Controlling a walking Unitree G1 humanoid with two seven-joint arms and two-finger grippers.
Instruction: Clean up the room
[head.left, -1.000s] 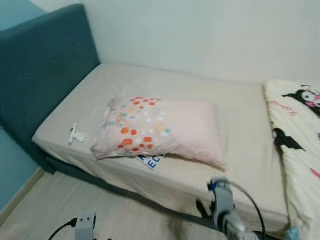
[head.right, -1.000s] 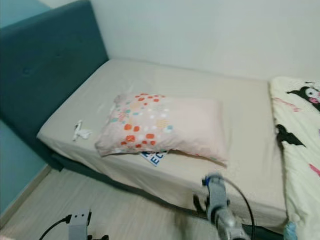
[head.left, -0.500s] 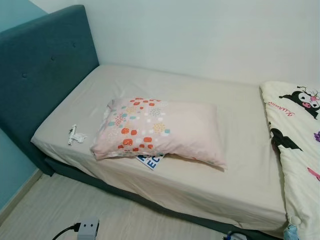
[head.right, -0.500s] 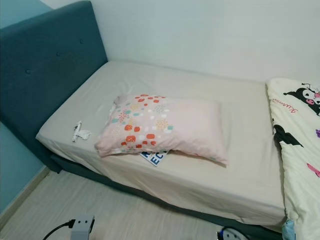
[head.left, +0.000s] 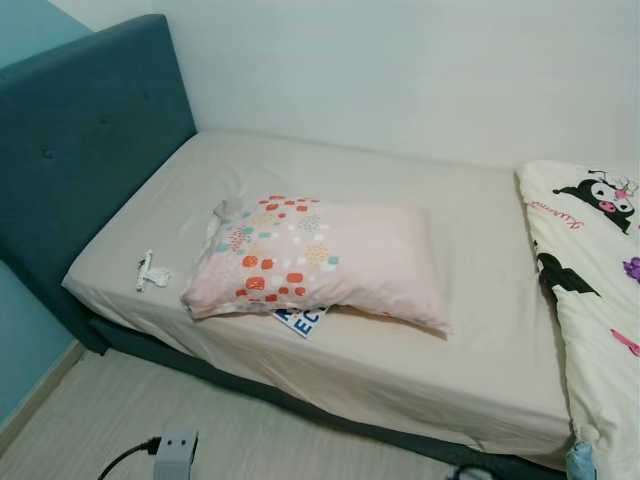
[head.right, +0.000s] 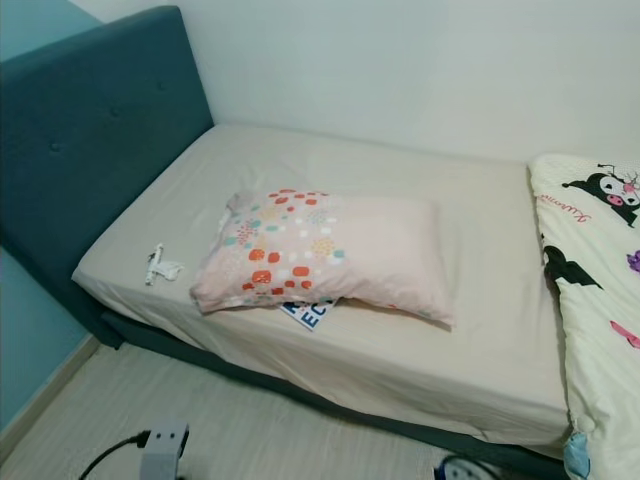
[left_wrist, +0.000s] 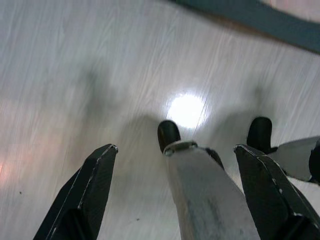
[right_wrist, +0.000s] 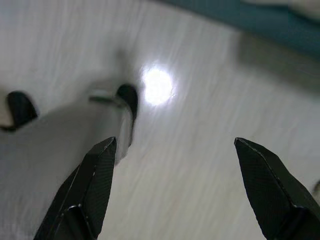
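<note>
The right gripper has been lowered from the bed; both jaws are spread over floor, nothing between; pillow remains untouched.

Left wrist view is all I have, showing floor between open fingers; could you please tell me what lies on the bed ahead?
Observer: A pink pillow with coloured spots lies across the middle of the bed.
Operator: Thank you. Is anything loose near it?
Observer: A blue-and-white printed item pokes out from under the pillow's front edge.
Operator: Is there anything else to tidy?
Observer: A small white object lies on the sheet to the robot's left of the pillow, towards the teal headboard.
</note>
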